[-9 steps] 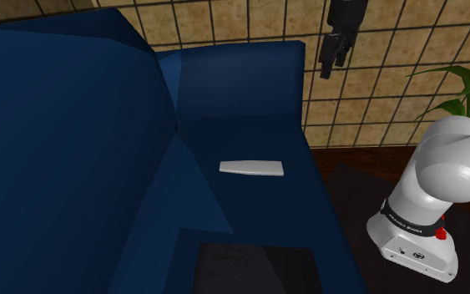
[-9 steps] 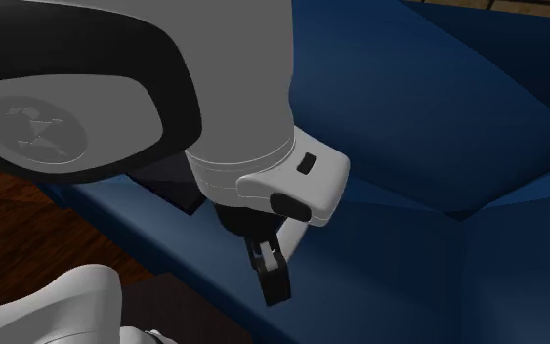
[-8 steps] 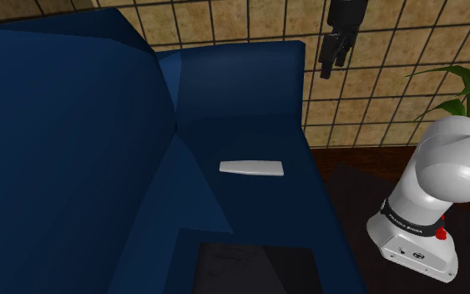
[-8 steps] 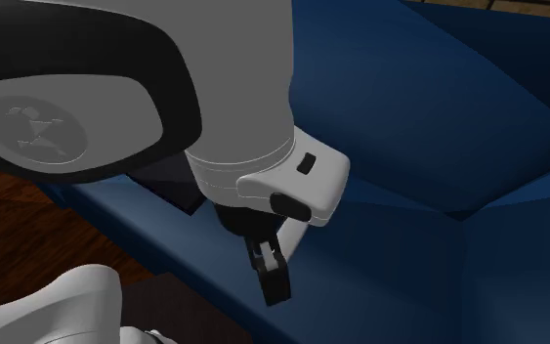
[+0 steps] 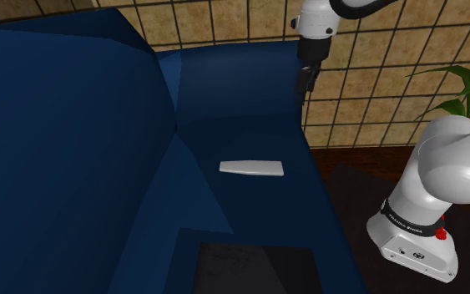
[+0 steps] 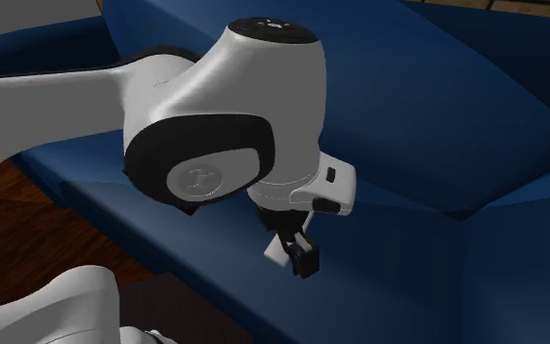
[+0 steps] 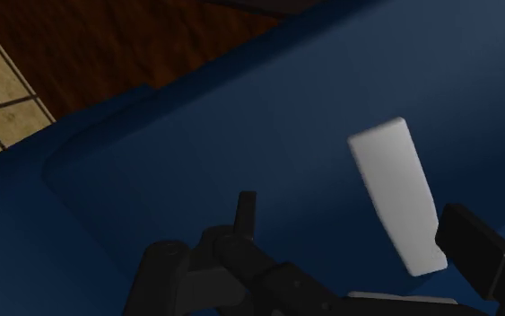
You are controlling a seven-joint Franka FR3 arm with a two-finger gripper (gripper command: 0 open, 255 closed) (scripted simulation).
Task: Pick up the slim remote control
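On the sofa (image 5: pixel 241 108): slim remote (image 5: pixel 251 168) flat, lengthwise across the shoulder view.
My arm (image 6: pixel 233 117): pointing down, fingers (image 7: pixel 473 250) apart, empty.

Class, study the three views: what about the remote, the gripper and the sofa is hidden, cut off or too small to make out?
Remote: the wrist view draws it plain white, so no buttons can be made out.
Gripper: in the shoulder view it is too small to tell open from shut.
Sofa: in the shoulder view it is cut off by the left and bottom edges.
Sofa seat: in the second exterior view it is partly hidden by the arm.
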